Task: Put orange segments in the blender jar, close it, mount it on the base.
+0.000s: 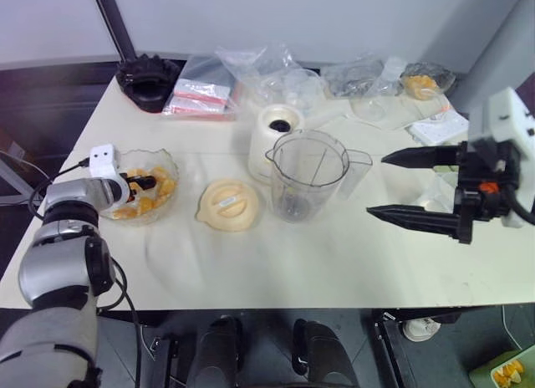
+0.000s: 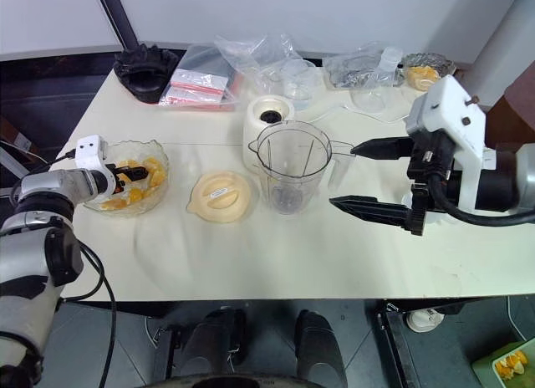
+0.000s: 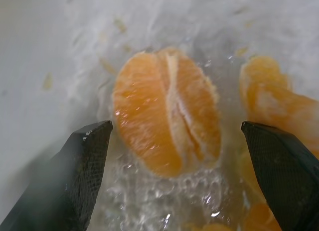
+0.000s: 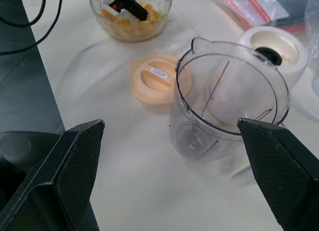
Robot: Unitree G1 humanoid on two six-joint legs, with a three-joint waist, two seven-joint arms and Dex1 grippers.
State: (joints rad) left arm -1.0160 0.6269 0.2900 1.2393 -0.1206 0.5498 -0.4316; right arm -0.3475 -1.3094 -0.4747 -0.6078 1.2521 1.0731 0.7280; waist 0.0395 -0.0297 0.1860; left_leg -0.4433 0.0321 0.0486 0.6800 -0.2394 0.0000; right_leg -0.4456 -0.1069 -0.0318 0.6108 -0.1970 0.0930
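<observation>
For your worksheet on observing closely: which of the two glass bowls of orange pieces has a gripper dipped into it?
The glass bowl on the robot's left; the left gripper reaches into it. The far bowl stands alone.

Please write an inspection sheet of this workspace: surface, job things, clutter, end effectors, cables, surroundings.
Surface: cream table, bare at the front.
Job things: orange segments in a glass bowl; blender jar upright, open, no fruit seen inside; base behind it, touching or apart unclear; peach lid flat beside the jar.
Clutter: plastic bags, black toothed ring, second bowl of fruit at the back.
End effectors: left end effector open, inside the bowl, straddling a segment; right end effector open, beside the jar, holding nothing.
Cables: black cable along the left arm.
Surroundings: green tray with fruit on the floor.
</observation>
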